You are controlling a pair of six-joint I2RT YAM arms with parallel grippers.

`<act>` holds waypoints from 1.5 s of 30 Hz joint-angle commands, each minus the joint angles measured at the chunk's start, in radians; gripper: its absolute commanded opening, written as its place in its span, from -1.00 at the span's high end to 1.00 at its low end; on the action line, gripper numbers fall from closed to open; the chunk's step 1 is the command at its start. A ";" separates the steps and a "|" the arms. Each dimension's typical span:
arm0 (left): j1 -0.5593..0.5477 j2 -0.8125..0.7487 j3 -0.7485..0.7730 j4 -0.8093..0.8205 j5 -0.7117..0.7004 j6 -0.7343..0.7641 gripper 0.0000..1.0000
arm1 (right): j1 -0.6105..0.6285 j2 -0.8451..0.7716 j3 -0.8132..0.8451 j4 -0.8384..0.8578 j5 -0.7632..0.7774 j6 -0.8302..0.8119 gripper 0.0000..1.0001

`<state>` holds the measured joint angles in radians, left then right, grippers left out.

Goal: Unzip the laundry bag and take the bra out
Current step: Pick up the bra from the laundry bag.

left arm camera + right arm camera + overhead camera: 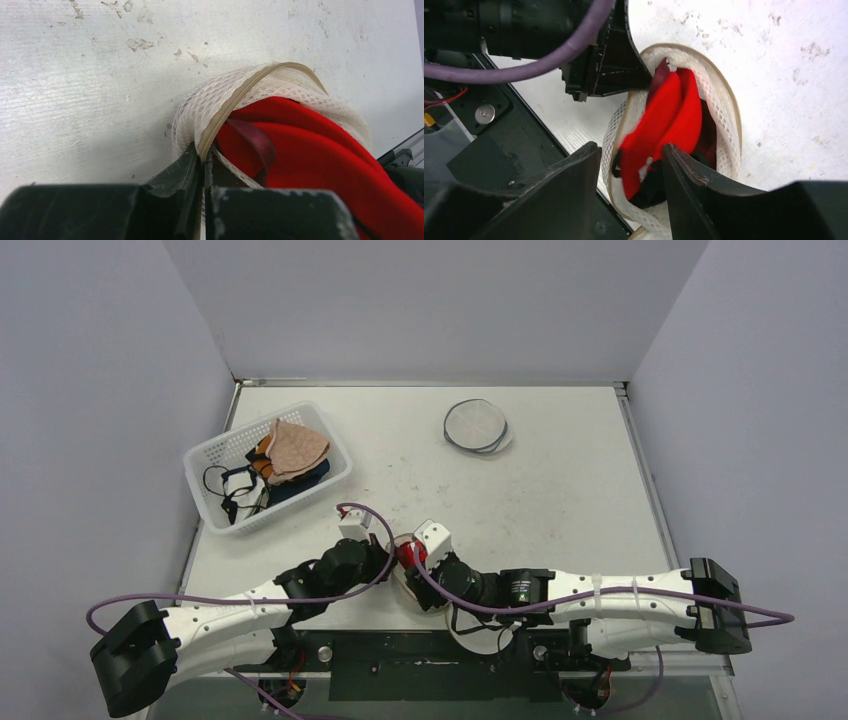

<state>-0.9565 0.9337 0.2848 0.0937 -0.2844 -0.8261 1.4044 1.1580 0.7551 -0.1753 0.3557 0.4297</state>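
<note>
Two tools meet at the mesh laundry bag (200,107): our left tool (204,172) pinches shut on the bag's rim, while our right tool (631,167) stands half-open astride the red bra (666,112) bulging from the bag's mouth, nearer and not yet gripped.

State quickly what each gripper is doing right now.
Left gripper: shut on the laundry bag's edge.
Right gripper: jaws around the red bra; grip cannot be told.

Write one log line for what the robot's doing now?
left gripper: shut on bag rim | right gripper: open, astride bra | bra: inside open bag
</note>
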 commanded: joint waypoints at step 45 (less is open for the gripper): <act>-0.005 -0.047 0.005 0.000 -0.005 0.011 1.00 | -0.220 0.054 0.107 -0.112 -0.194 0.044 0.89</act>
<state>-0.9565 0.9035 0.2810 0.0841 -0.2840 -0.8265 1.1858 1.2526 0.8043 -0.2745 0.1551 0.4671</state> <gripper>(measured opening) 0.016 0.089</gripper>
